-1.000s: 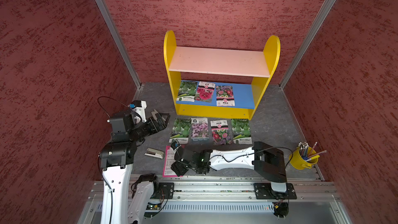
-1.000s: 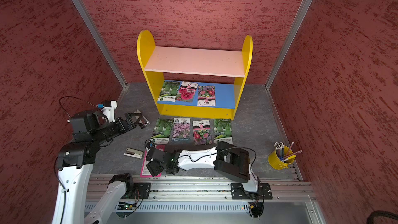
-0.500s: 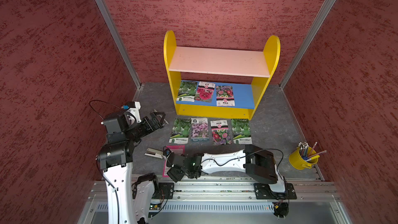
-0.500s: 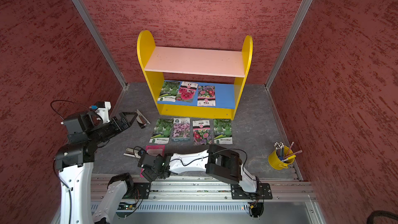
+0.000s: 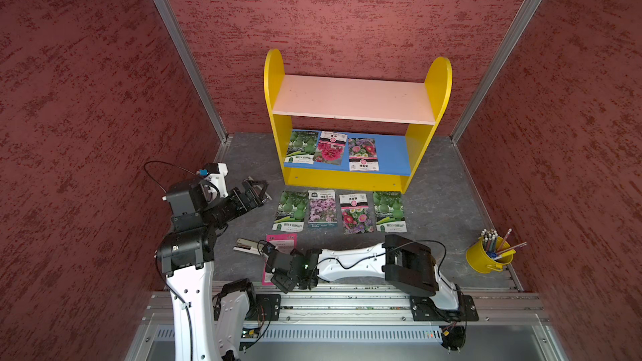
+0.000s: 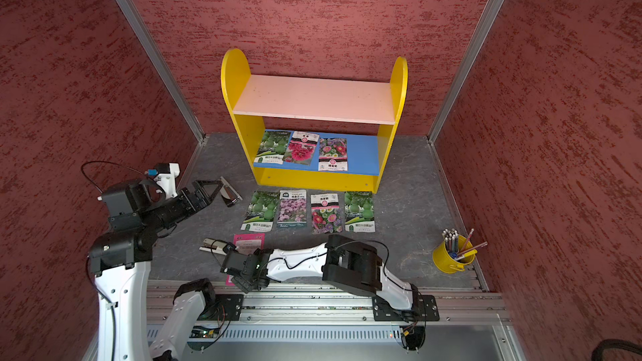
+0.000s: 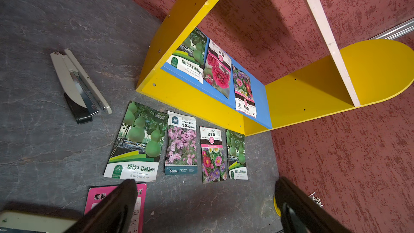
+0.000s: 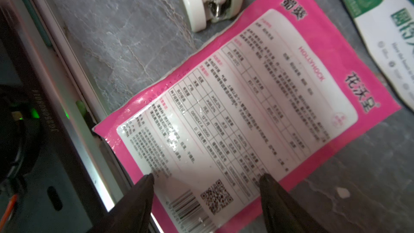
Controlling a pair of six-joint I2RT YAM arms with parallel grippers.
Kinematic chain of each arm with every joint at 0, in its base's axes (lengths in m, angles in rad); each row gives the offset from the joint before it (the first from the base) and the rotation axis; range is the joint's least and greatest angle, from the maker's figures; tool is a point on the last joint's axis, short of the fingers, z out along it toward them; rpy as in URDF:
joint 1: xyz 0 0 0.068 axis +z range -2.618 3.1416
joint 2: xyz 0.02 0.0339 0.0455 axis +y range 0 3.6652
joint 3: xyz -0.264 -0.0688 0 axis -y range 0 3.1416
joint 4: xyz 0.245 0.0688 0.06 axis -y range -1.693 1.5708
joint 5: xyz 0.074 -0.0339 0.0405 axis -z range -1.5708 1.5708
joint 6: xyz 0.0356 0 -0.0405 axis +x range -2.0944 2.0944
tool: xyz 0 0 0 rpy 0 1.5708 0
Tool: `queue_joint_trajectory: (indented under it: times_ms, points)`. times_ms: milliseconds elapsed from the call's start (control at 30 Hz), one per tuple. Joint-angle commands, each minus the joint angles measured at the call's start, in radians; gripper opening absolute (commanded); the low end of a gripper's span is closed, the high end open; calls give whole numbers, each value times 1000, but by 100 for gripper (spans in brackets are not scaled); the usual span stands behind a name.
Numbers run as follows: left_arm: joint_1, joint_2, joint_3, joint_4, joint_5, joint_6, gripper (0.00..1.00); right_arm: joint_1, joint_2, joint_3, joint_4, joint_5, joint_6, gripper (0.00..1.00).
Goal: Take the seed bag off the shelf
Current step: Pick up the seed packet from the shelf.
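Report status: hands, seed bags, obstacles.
Left hand open, empty. Right hand open above pink bag. Three seed bags on shelf's blue board. Four bags before shelf.

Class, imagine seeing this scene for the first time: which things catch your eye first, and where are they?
The yellow shelf stands at the back wall, with three seed bags on its blue board. Four more bags lie in a row on the floor before it. A pink bag lies by the front rail, under the open right end effector.

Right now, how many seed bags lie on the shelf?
3, on the blue lower board of the shelf: a gourd bag at the left end, a red-flower bag beside it, a mixed-flower bag near the middle. None seems hidden.
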Motion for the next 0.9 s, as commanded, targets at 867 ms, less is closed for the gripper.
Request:
queue_joint_trajectory:
  times_ms: [867]
  points:
    - [9,-11,-24,47,43,-9,100,-68,1,16,0,81,-19,75]
